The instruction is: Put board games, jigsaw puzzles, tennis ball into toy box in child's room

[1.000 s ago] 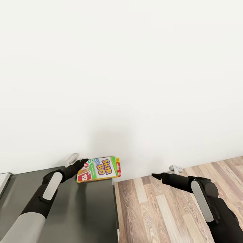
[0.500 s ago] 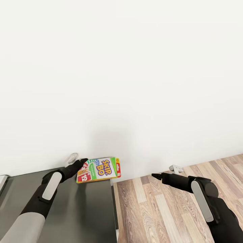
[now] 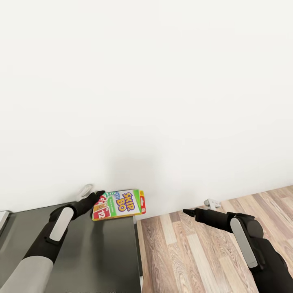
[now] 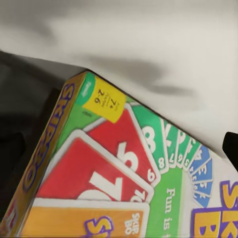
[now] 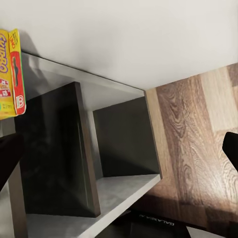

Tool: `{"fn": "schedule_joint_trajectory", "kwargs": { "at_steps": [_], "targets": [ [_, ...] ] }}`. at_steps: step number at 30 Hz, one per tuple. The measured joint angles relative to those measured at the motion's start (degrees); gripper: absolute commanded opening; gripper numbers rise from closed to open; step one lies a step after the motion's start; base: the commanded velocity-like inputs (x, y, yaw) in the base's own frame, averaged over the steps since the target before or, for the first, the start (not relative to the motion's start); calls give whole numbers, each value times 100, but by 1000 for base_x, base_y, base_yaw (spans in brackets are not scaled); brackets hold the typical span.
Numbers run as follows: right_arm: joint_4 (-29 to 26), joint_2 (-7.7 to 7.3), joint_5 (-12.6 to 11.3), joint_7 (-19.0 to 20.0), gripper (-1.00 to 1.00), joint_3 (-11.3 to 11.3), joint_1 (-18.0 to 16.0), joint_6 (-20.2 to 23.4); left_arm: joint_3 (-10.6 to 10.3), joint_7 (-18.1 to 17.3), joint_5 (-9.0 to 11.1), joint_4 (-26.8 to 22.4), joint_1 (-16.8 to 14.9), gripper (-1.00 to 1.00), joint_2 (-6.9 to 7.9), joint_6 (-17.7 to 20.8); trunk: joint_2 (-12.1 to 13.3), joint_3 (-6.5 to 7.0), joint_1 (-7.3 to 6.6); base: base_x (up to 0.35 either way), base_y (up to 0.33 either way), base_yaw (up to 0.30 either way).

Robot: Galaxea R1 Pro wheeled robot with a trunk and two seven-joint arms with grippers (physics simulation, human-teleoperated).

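My left gripper touches bright Skip-Bo card box, long side pointing right; grip unclear. Right gripper far, open, empty.

Bright even render, soft grey shadow on wall, left wrist close-up blurred

blocked: white wall fills the upper frame, right behind the Skip-Bo box at lower centre | free: dark surface at lower left — bare in front of the box | free: wood floor at lower right
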Motion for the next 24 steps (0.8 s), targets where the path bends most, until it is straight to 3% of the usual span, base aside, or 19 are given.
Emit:
{"fn": "schedule_joint_trajectory", "kwargs": {
  "at_steps": [11,21,23,24],
  "targets": [
    [0,0,0,0,100,0,0,0,7,0,3,-5,2,100,20,6,0,0,2,-208,-35,-2],
    [14,0,9,-3,100,-12,0,0,67,-18,20,-208,2,100,54,34,0,0,0,-53,-7,-38],
    [22,2,11,-20,100,-20,0,-58,122,-23,39,-1380,5,100,121,60,-2,1,-3,-3,0,-3],
    [22,13,5,-26,100,-2,0,-142,76,-28,46,-2226,151,100,143,68,1,1,0,0,0,0]
  ]
}}
